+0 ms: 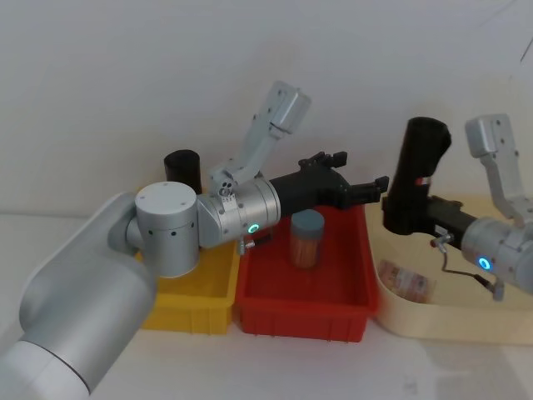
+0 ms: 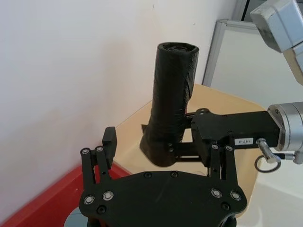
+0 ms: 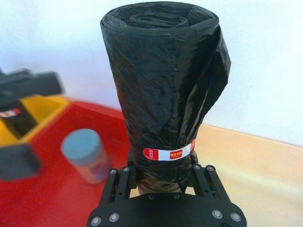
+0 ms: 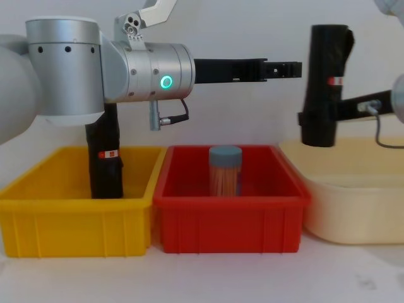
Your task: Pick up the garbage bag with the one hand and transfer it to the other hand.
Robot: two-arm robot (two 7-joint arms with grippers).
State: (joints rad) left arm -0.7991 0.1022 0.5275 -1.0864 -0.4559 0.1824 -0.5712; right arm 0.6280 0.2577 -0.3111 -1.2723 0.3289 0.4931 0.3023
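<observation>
The garbage bag [image 1: 416, 167], a tall black roll with a small red-and-white band, stands upright in the air over the cream tray's near-left end. My right gripper [image 1: 408, 212], on the blue-ring arm, is shut on its lower part; the right wrist view shows the garbage bag [image 3: 165, 85] rising from the right gripper [image 3: 163, 177]. My left gripper [image 1: 364, 169], on the green-ring arm, reaches across above the red bin. It is open, with its tips just short of the roll. In the chest view the left gripper [image 4: 297, 68] points at the garbage bag [image 4: 325, 76] near its upper half.
A red bin [image 1: 350, 312] holds a jar [image 1: 306, 239] with a grey-blue lid. The yellow bin [image 1: 196, 312] on the left holds another black roll [image 4: 105, 158]. A cream tray [image 1: 450, 321] on the right has a small packet [image 1: 406, 281] lying in it.
</observation>
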